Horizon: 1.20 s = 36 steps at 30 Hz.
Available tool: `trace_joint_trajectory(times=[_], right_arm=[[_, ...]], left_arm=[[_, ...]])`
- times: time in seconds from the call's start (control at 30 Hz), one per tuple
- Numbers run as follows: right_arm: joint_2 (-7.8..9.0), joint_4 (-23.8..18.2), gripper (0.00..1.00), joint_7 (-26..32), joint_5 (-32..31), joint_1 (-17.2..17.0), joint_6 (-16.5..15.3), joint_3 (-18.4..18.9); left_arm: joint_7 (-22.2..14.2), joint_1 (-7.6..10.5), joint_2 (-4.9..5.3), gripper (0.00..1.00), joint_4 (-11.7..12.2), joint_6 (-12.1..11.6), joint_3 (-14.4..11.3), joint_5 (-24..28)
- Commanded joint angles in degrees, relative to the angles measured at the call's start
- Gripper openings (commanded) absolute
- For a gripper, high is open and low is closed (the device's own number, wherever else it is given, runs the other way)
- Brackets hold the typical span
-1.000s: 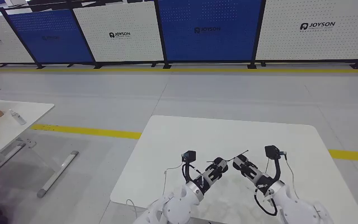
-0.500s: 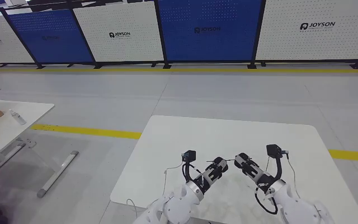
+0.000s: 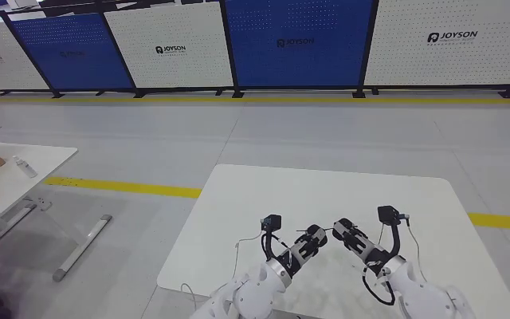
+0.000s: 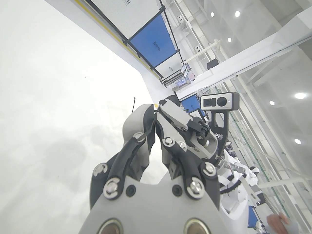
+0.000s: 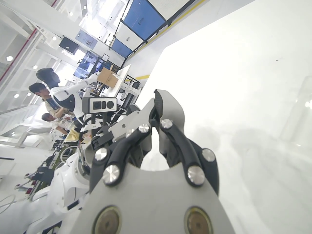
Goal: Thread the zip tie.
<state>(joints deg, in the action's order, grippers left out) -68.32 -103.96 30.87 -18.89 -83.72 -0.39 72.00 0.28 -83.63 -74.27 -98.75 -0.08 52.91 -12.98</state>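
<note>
My two grippers meet tip to tip over the near middle of the white table [image 3: 319, 191]. The left gripper [image 3: 316, 234] is shut on a thin black zip tie [image 4: 133, 103]. Its free tip pokes out past one finger, and another stretch runs between the fingers [image 4: 136, 122]. The right gripper [image 3: 343, 229] is shut too, with a dark bit of the tie pinched between its pads [image 5: 153, 116]. In the left wrist view the right gripper [image 4: 168, 109] stands just behind the left gripper [image 4: 155, 113]. The right wrist view has the left gripper [image 5: 129, 113] close behind the right gripper [image 5: 155, 97].
Bare white tabletop stretches out beyond both grippers, with rounded corners and a near edge [image 3: 171, 279] at the left. A second table [image 3: 32, 163] carrying a small bottle [image 3: 25, 167] stands off to the far left across the floor.
The two grippers have barely moved, tips still almost touching. The strip of tie that stuck up beside the right gripper a second ago is no longer seen there.
</note>
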Motion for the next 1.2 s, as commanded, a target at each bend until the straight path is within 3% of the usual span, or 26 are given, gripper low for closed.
trace_joint_trajectory(times=[0.0, 0.33, 0.37, 0.47, 0.97, 1.03, 1.17], right_arm=[[0.02, 0.02, 0.00, 0.01, 0.00, -0.01, -0.04, -0.02], [0.16, 0.29, 0.00, -0.02, 0.33, -0.37, 0.09, 0.24], [0.18, 0.34, 0.19, 0.06, 0.36, -0.36, 0.16, 0.24], [0.23, 0.38, 0.21, 0.49, 0.27, -0.29, 0.26, 0.18], [0.47, 0.04, 0.11, 0.30, -0.36, -0.73, -0.15, 0.25], [0.49, -0.03, 0.00, 0.38, -0.29, -0.71, -0.10, 0.24], [0.55, -0.35, 0.00, 0.62, -0.36, -0.58, -0.08, 0.20]], left_arm=[[0.00, -0.05, 0.00, 0.00, -0.06, -0.03, 0.00, -0.11], [0.83, -0.27, -0.14, 0.00, 0.29, 0.26, -0.13, 0.07], [0.92, -0.26, -0.17, 0.00, 0.30, 0.38, -0.15, 0.14], [1.10, -0.25, -0.24, 0.00, 0.37, 0.75, -0.23, 0.27], [2.09, -0.05, -0.51, 0.00, 0.18, 2.58, 0.00, 0.53], [2.05, -0.08, -0.52, 0.00, 0.10, 2.60, 0.04, 0.52], [1.56, -0.10, -0.54, 0.00, -0.06, 2.44, -0.02, 0.53]])
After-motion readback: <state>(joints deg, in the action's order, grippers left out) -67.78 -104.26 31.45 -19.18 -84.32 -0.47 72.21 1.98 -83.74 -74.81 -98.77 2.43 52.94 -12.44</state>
